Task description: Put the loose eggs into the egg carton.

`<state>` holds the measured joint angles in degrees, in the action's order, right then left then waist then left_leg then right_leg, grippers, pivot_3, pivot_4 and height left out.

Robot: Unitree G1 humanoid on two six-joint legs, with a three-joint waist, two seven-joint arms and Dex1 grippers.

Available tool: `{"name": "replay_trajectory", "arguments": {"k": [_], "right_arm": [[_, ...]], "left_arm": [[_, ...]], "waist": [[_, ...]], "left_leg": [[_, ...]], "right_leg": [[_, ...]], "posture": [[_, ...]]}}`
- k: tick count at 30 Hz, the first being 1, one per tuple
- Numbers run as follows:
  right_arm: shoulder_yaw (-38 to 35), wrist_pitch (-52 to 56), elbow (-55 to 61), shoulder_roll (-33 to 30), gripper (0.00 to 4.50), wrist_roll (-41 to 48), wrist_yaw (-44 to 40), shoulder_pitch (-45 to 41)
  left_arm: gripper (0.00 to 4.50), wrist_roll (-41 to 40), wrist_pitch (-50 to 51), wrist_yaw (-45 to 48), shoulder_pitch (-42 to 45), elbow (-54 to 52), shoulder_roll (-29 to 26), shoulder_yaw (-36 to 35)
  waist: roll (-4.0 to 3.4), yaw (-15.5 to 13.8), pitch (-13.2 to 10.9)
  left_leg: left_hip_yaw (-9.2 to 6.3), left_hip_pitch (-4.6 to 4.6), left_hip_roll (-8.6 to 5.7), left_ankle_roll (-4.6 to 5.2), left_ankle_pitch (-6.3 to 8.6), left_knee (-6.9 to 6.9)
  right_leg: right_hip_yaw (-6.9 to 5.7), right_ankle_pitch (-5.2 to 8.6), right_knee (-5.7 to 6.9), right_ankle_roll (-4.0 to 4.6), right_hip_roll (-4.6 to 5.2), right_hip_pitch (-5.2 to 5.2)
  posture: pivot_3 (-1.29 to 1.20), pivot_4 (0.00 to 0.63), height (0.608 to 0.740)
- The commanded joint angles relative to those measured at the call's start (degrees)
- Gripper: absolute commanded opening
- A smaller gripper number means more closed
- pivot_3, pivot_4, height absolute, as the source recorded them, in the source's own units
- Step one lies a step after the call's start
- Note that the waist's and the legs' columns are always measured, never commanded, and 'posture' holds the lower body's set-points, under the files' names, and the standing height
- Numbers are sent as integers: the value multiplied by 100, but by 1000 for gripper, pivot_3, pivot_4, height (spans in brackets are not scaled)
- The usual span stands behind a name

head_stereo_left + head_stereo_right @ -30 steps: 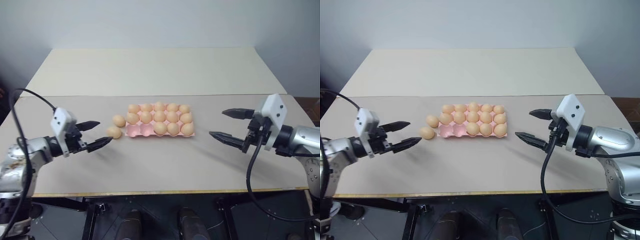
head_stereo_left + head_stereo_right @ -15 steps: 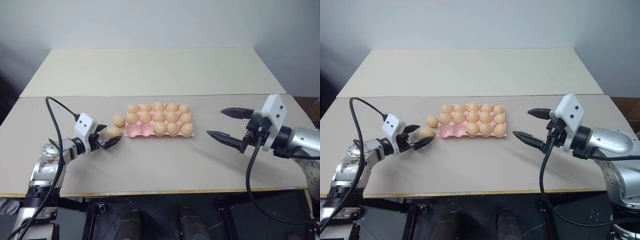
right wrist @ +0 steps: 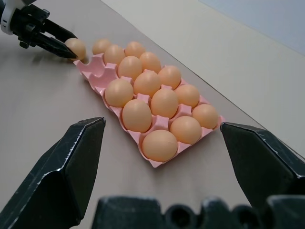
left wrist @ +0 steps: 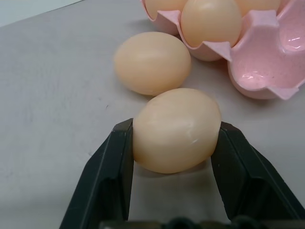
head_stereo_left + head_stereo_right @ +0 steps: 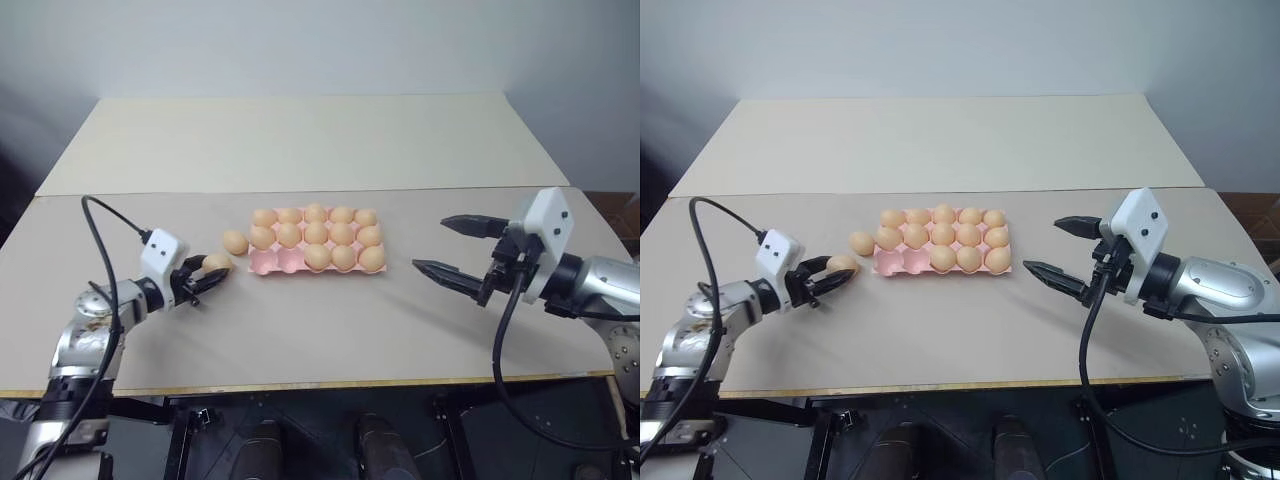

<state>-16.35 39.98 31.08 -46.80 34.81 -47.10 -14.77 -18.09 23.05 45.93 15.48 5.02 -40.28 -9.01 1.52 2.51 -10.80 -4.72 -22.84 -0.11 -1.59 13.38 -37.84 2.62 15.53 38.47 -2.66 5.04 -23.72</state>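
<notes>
Thirteen eggs already sit in the egg carton (image 5: pixel 268 264), the pale-pink tray at the centre of the tabletop (image 5: pixel 300 150) in the left eye view. Its back two rows look full, and the front row holds three eggs toward the right, so the two front cups (image 5: pixel 279 260) at the tray's left end are bare.

Two loose eggs are left outside, both just left of the tray. One loose egg (image 5: pixel 235 242) lies on the tabletop beside the carton's left edge, untouched. The other, the gripped egg (image 4: pixel 176 130), is clamped between the two black fingers of the left pincer (image 5: pixel 207 279), which sits low at the left-centre of the frame; the left wrist view shows a finger pressed against each side of the shell. Whether the egg has left the surface I cannot tell.

The right pincer (image 5: pixel 447 246), at the right of the frame and well apart from the tray, hangs with its fingers spread wide and nothing between them.

By my reckoning the task is near its end: the grasp on one egg is made, and what is left is to carry it to a bare front cup, then fetch the last egg for the other.
</notes>
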Motion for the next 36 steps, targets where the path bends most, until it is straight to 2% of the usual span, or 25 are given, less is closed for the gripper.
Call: {"name": "replay_trajectory", "arguments": {"k": [1, 4, 8, 12, 15, 21, 28, 29, 36], "right_arm": [[-170, -28, 248, -78, 4500, 123, 96, 39], [-205, -45, 278, -85, 4500, 149, 119, 116], [-142, -68, 276, -76, 4500, 133, 174, 100], [-102, -65, 312, -71, 4500, 137, 223, 69], [-146, -42, 343, -87, 4500, 158, 277, 62], [-280, 59, 506, -68, 4500, 237, 477, 168], [-395, 109, 639, -100, 4500, 348, 671, 343], [-405, 109, 657, -99, 4500, 361, 687, 371], [-381, 81, 611, -136, 4500, 379, 643, 363]], "left_arm": [[2142, -235, 50, 176, -285, -666, -357, -511], [2142, -665, 167, 506, -504, -1243, -531, -789], [2142, -1387, 534, 711, -150, -1877, -428, -732], [2142, -1221, 533, 589, 493, -1730, -45, -79], [2142, -774, 285, 808, 1163, -1102, 307, 711], [2142, -295, -83, 1110, 1720, -263, 596, 1356], [4310, -66, -199, 1223, 1971, 121, 709, 1461], [4427, -51, -209, 1194, 1981, 135, 696, 1424], [4427, -199, -195, 1197, 2012, -34, 467, 987]], "waist": [[0, -8, 0], [0, -27, 0], [0, -114, 0], [0, -167, 1], [1, -167, 1], [2, -96, 2], [2, -112, 2], [2, -121, 2], [2, -124, 2]], "left_leg": [[0, 2, 0, 0, 0, 0], [0, 2, -1, 0, 0, 0], [0, 2, -4, 0, 0, -2], [-1, 23, -5, 1, 1, -2], [0, 35, -6, 8, 5, -1], [1, 33, -3, 15, 9, -2], [1, 34, -3, 15, 9, -4], [0, 34, -3, 15, 9, -4], [0, 34, -4, 15, 9, -4]], "right_leg": [[0, 0, 1, 0, 1, 1], [0, 0, 1, 0, 2, 2], [-5, 0, -6, -1, 6, 12], [-8, -2, -23, -4, 5, 40], [-9, -4, -36, -8, 4, 58], [-4, -5, -38, -9, -1, 54], [-5, -5, -37, -9, -1, 56], [-5, -5, -37, -9, -1, 56], [-5, -5, -36, -10, 0, 57]], "posture": [[0, 150, 740], [0, 150, 740], [0, 150, 740], [0, 150, 740], [0, 150, 740], [0, 150, 740], [0, 150, 740], [0, 150, 740], [0, 150, 740]]}}
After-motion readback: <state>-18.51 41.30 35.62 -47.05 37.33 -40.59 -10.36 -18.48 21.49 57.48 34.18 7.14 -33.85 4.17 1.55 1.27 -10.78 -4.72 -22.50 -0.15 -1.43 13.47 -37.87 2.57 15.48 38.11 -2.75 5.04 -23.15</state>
